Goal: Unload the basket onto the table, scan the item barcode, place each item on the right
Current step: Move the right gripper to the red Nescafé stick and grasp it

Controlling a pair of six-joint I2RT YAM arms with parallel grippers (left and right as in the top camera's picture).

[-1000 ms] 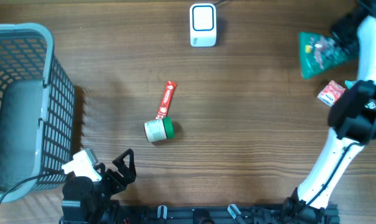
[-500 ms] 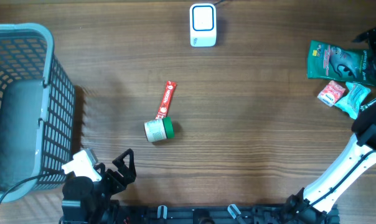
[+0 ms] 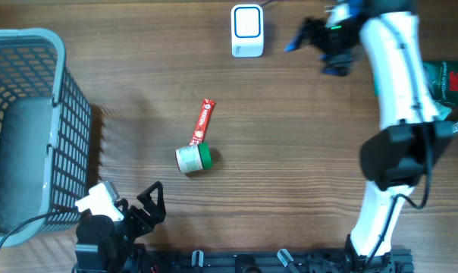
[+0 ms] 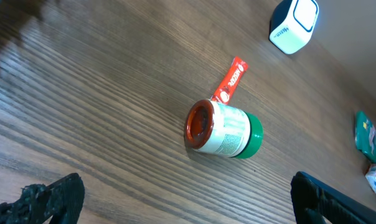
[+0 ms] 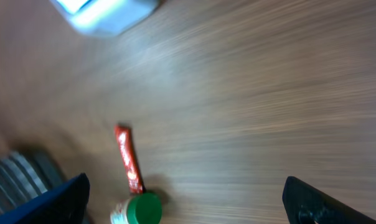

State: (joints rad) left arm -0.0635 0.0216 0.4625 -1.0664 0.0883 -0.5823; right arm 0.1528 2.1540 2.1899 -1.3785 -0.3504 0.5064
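Fingers of the left gripper and right gripper stand spread and empty, while the green-lidded jar lies on its side mid-way across the table, touching a red sachet, probably light, rigid and apt to roll, best pinched across its labelled body.

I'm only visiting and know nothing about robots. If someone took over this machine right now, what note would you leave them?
Left gripper: open, empty, at the near table edge by the basket.
Right gripper: open, empty, reached out beside the scanner.
Items: green-lidded jar on its side mid-table, red stick packet right beside it; green packet at the right edge, partly hidden by the arm.
Done: nothing held, nothing at the scanner.
Left: pick up an item and show its barcode to the scanner.
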